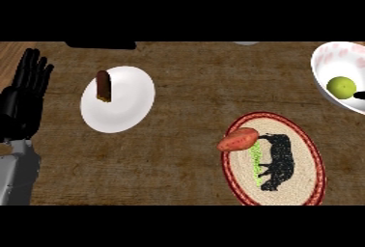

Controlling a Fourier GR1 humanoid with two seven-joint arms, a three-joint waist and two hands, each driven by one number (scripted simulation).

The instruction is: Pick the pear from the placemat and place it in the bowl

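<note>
Left hand (25, 91) rests open at the left edge, fingers straight up, holding nothing. Far right, the yellow-green fruit (341, 88) lies in the white bowl (327, 59), off the placemat (305, 150). A dark sliver touching it may be the right hand (359, 95); a careless brush there could roll the fruit out.

Woven-looking placemat (305, 144), smooth matt white plate (122, 107), rough-grained counter (187, 154).

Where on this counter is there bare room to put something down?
The widest bare patch lies between the plate and the placemat, reaching up toward the bowl. Below the plate is free too. It is tight between the plate and the left hand at the left edge.
</note>
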